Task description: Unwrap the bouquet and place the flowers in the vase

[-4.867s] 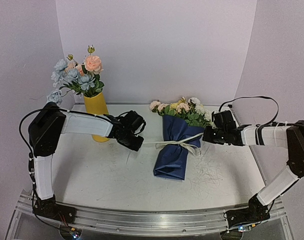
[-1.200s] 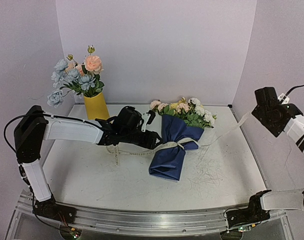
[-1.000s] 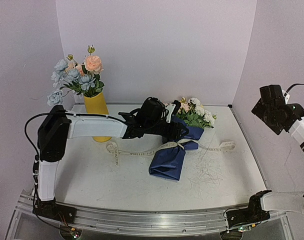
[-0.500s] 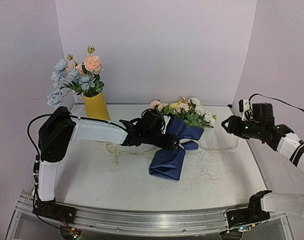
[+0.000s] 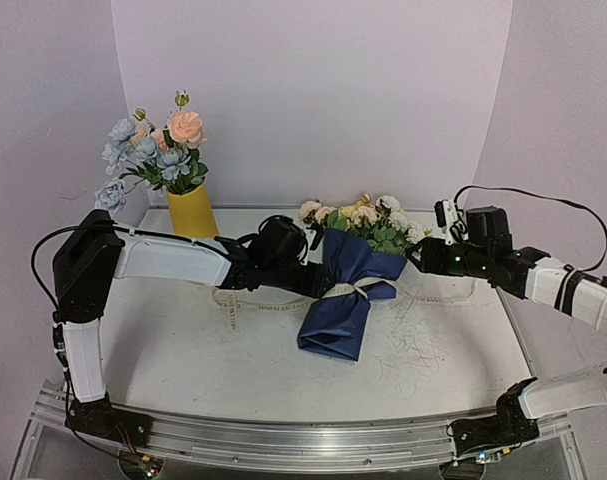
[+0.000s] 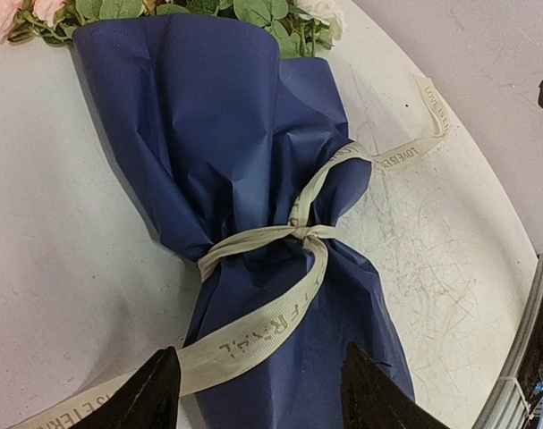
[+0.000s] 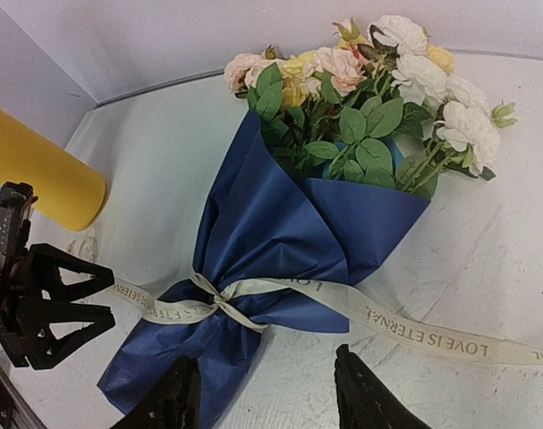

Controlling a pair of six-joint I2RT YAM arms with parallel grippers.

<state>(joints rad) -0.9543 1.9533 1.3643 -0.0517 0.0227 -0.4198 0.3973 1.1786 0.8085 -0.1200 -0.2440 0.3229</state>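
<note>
The bouquet (image 5: 341, 300) lies on the table, its blue paper (image 6: 235, 152) still tied at the waist by the cream ribbon (image 6: 293, 234). The white, yellow and pink flowers (image 7: 378, 80) stick out of its far end. My left gripper (image 5: 323, 283) is open just left of the knot, and its fingers (image 6: 155, 398) straddle the ribbon's left tail without touching it. My right gripper (image 5: 416, 258) hovers open beside the flower end, with nothing between its fingers (image 7: 365, 398). The yellow vase (image 5: 192, 218) stands at the back left.
Pale blue and peach blooms (image 5: 158, 150) fill the vase. The ribbon's loose tails trail over the table, one to the left (image 5: 233, 305) and one to the right (image 7: 432, 332). Purple walls close in the back and both sides.
My right arm has come down from high on the right to the bouquet's flower end, its jaws narrowing. My left gripper has drawn back slightly left. The right ribbon tail now lies loose.
</note>
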